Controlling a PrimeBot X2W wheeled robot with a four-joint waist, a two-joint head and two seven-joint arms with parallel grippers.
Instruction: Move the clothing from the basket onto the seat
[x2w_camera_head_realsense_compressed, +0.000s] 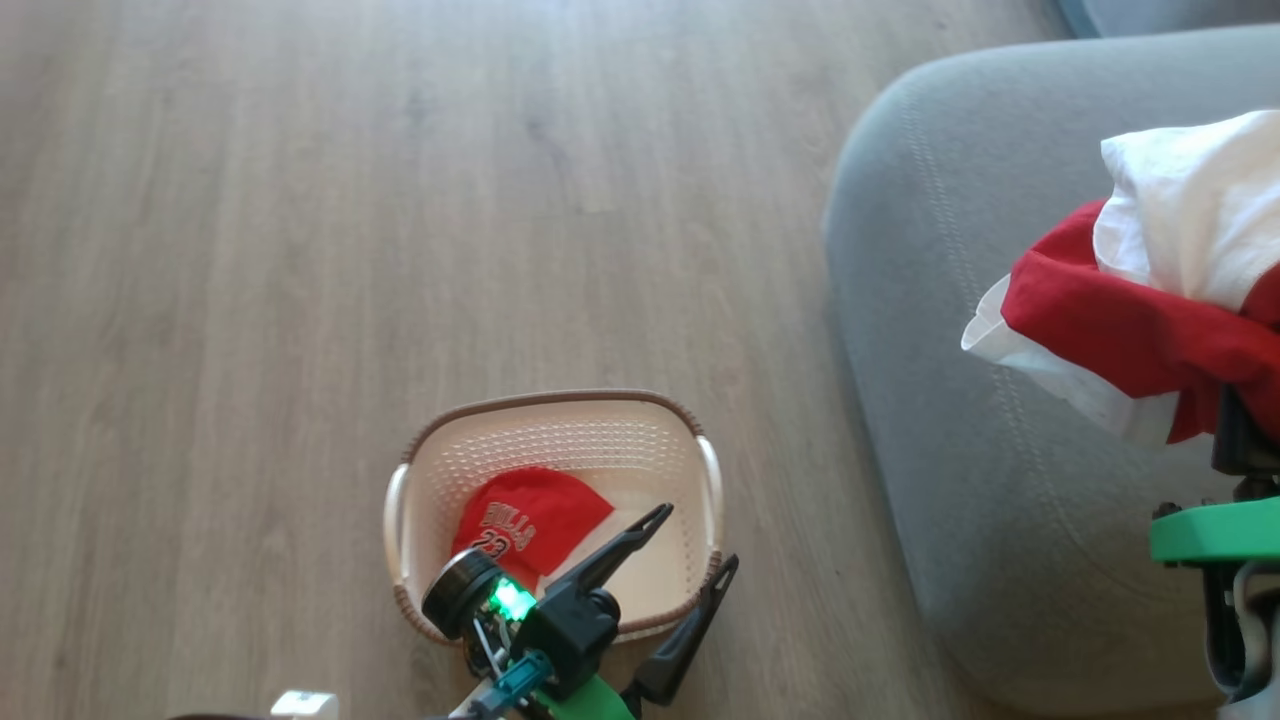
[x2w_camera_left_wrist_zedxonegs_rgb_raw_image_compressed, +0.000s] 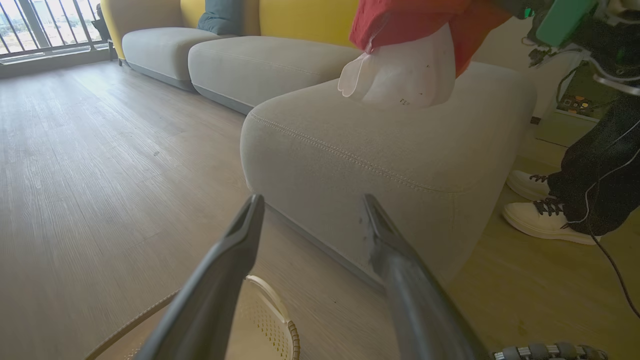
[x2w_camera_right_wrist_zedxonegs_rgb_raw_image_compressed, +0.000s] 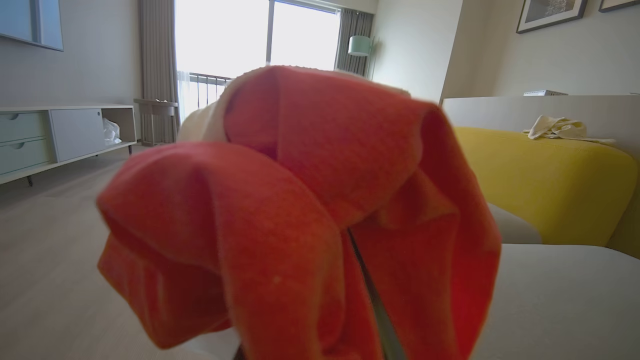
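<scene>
Red-and-white garment (x2w_camera_head_realsense_compressed: 1150, 320) bunched in right gripper (x2w_camera_head_realsense_compressed: 1236, 440) at 3 o'clock of head view. Jaws buried in the folds, judged clamped on it: right wrist view has red cloth wrapped about a dark finger. Hangs over grey seat (x2w_camera_head_realsense_compressed: 950, 420), white panel drooping to the cushion top in left wrist view; touching or just clear, cannot tell. Not yet let go, so first transfer judged nearly done, not finished. Second red garment (x2w_camera_head_realsense_compressed: 527, 522), white lettering up, lying in cream basket (x2w_camera_head_realsense_compressed: 560, 399) at 6 o'clock, tucked toward the basket's 7 o'clock corner. Over the basket's 4 o'clock side, left gripper (x2w_camera_head_realsense_compressed: 700, 537), jaws spread wide, nothing between them. Estimate: roughly half the job left, namely release over seat, then fetch the second piece. Surface: pale wood-look plank floor (x2w_camera_head_realsense_compressed: 300, 250), basket standing on it near the seat's rounded corner, not touching. Double pale stitch line along the cushion edge. Room, left wrist view: more grey cushions and yellow backrest (x2w_camera_left_wrist_zedxonegs_rgb_raw_image_compressed: 305, 20) toward 11 o'clock, railing at 10; person's white shoes (x2w_camera_left_wrist_zedxonegs_rgb_raw_image_compressed: 545, 220) at 3 o'clock beside the seat. Right wrist view: bright window (x2w_camera_right_wrist_zedxonegs_rgb_raw_image_compressed: 250, 35) at 12 o'clock, low sideboard (x2w_camera_right_wrist_zedxonegs_rgb_raw_image_compressed: 65, 135) at 9, crumpled pale cloth (x2w_camera_right_wrist_zedxonegs_rgb_raw_image_compressed: 555, 128) at 2.
</scene>
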